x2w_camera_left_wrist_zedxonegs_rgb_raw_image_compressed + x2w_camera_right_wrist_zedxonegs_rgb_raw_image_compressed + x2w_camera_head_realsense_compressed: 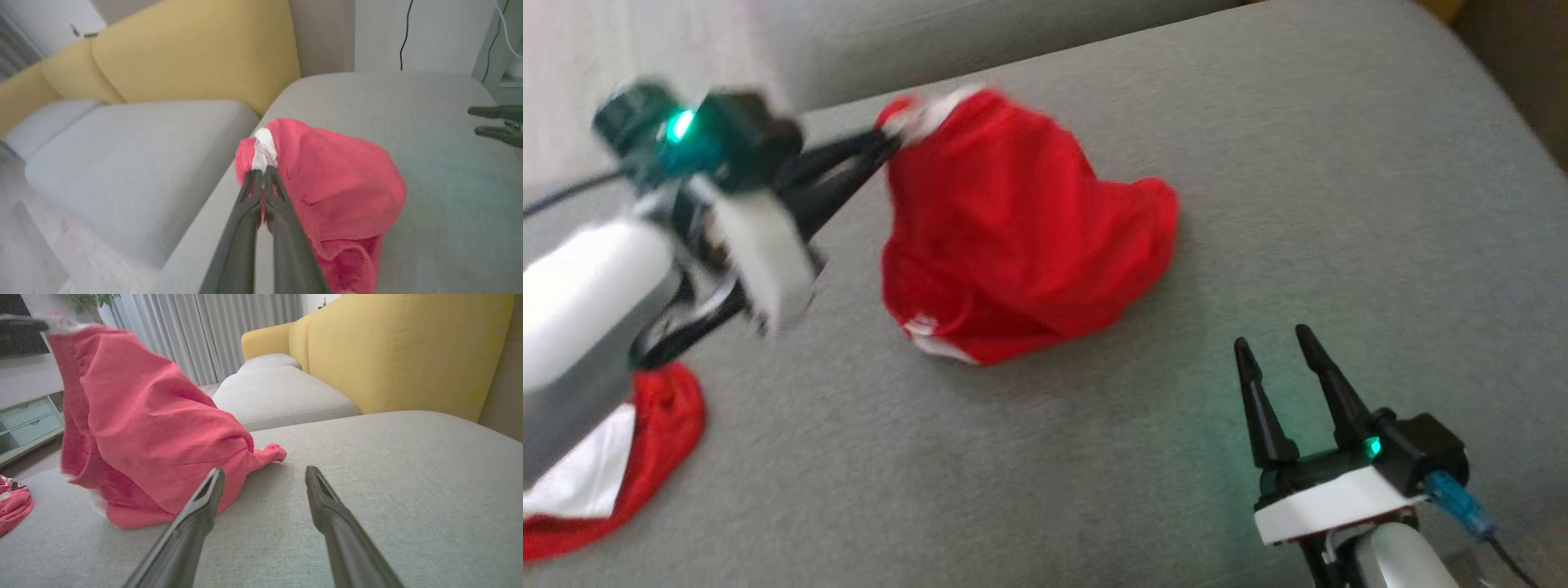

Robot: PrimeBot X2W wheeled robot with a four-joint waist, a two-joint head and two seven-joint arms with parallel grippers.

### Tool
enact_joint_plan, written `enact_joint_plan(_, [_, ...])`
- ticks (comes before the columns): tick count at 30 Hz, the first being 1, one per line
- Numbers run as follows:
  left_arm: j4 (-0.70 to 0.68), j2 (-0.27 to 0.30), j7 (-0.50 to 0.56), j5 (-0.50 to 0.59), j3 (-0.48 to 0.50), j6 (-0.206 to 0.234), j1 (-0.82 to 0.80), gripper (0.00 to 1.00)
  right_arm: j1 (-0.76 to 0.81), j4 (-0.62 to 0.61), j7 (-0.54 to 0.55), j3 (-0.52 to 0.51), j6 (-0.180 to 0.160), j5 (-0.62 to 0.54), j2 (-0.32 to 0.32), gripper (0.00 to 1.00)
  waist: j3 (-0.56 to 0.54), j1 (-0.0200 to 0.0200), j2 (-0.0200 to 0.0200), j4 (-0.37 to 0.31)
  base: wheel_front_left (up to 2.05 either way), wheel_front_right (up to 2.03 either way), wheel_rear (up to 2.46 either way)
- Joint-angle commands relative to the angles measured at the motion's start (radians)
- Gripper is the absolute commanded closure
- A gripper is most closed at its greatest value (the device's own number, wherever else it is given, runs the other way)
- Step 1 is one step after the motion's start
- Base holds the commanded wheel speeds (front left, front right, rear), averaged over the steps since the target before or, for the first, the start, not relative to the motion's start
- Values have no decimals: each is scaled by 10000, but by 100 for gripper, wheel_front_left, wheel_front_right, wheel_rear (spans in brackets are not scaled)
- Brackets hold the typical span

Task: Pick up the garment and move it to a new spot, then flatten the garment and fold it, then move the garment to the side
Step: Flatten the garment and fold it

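Observation:
A red garment with white trim hangs in a tent shape over the grey cushion, its lower folds resting on the fabric. My left gripper is shut on the garment's white-edged top corner, holding it up. In the right wrist view the garment rises at the left, its tail lying on the cushion. My right gripper stands open at the lower right, nothing between its fingers, a short way from the garment. Its fingers appear at the right edge of the left wrist view.
A second red and white cloth lies at the lower left of the cushion, also seen as a cloth in the right wrist view. Yellow sofa backs and another grey seat stand beyond. A pale cabinet is at the far left.

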Motion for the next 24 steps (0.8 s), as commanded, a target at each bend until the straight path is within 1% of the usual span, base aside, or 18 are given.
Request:
enact_joint_plan(1, [-312,586,62,-213,488,124,-163,100,-421,-238,-26,124,-9,-49,-43,0,354,0,0,517,0,0,0])
enact_joint_plan(3, [-570,1022,154,-479,463,283,276,100,-531,-197,-26,65,-9,-137,-43,0,495,0,0,813,0,0,0])
enact_joint_plan(4, [-570,1022,154,-479,463,283,276,100,-531,-197,-26,65,-9,-137,-43,0,495,0,0,813,0,0,0])
enact_joint_plan(8, [-1153,1715,235,-1108,427,711,1172,100,-885,-77,-26,-38,-9,-320,-43,0,762,0,0,1447,0,0,0])
enact_joint_plan(10, [-1408,1894,148,-1372,413,895,1582,100,-1175,1,-26,-51,-9,-472,-43,0,882,0,0,1766,0,0,0])
enact_joint_plan(11, [-1632,1905,-54,-1640,408,1061,1967,100,-1554,86,-26,-92,-9,-628,-43,0,1002,0,0,2110,0,0,0])
enact_joint_plan(13, [-1819,1829,-251,-1819,394,1144,2301,100,-1984,219,-26,-102,-9,-691,-151,0,1124,0,0,2468,0,0,0])
enact_joint_plan(15, [-1966,1669,-474,-1893,381,1189,2552,100,-2474,412,-26,-63,-9,-637,-422,0,1257,0,0,2829,0,0,0])
enact_joint_plan(19, [-2114,1186,-877,-1860,344,1173,2944,100,-3644,1303,-26,381,-9,-519,-1339,0,1531,0,0,3524,0,0,0])
enact_joint_plan(22, [-2110,752,-1144,-1738,311,1110,3211,100,-4570,2539,-26,1006,-9,-346,-2011,0,1630,0,0,3955,0,0,0])
enact_joint_plan(24, [-2076,472,-1276,-1682,291,1042,3386,100,-5184,3677,44,1612,-9,-148,-2429,0,1656,0,0,4214,0,0,0])
